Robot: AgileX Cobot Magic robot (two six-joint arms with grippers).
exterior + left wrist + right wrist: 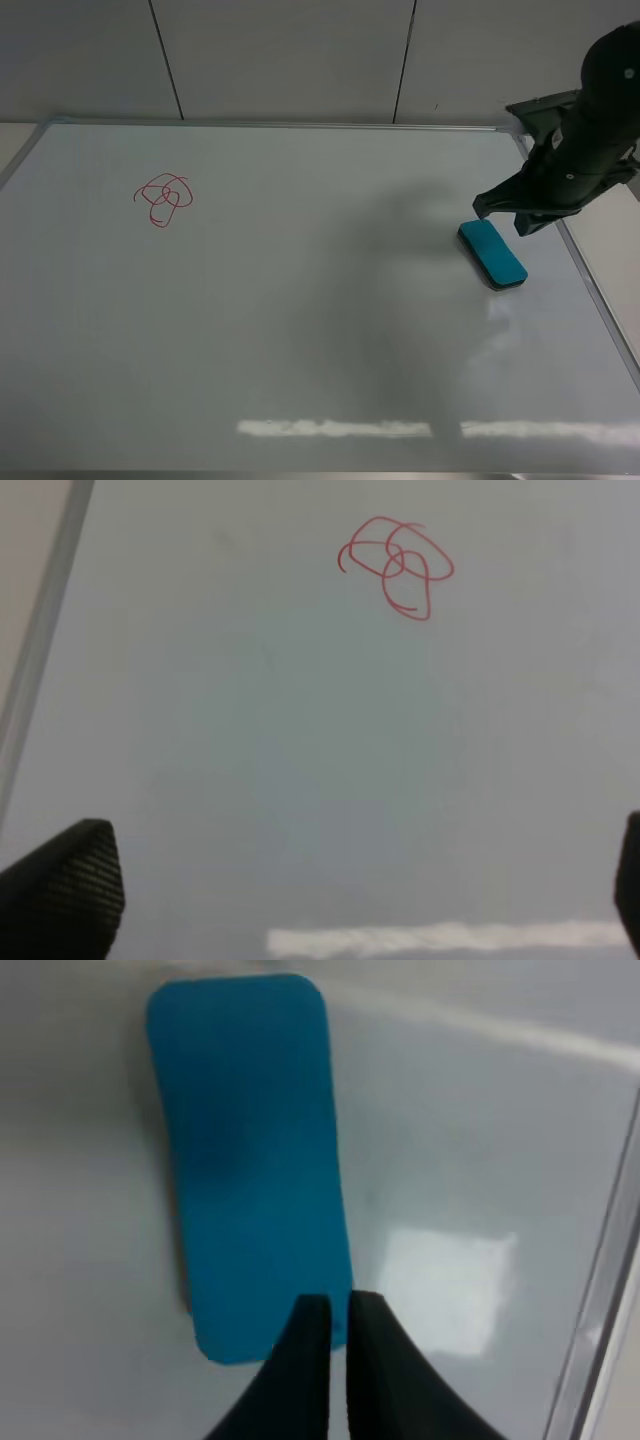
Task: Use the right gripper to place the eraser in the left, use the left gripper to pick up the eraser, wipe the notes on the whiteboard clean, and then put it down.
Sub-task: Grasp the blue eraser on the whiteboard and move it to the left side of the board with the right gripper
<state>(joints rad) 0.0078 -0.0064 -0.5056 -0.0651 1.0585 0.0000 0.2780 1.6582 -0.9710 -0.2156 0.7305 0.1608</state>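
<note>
The eraser (493, 254) is lying flat on the whiteboard (300, 330), teal face up, in the right part of the board and near its right-hand frame. In the exterior high view it is sitting at a slant, its far end pointing toward the board's middle and its near end toward the frame. Its dark underside is showing only as a thin edge along the near side.

The right gripper (330, 1310) is hovering just over one short end of the eraser. Its 2 fingers (300, 1360) are pressing almost together, with only a thin slit between them, and they are gripping nothing. The eraser is lying free below the tips.

The notes (164, 199), 1 small red tangle of loops, are sitting in the far left part of the board, well apart from the eraser.

The left gripper (345, 885) is hanging above that left area with its 2 fingertips (60, 885) spread wide. White board is showing between them, and the red scribble is lying ahead of them.
</note>
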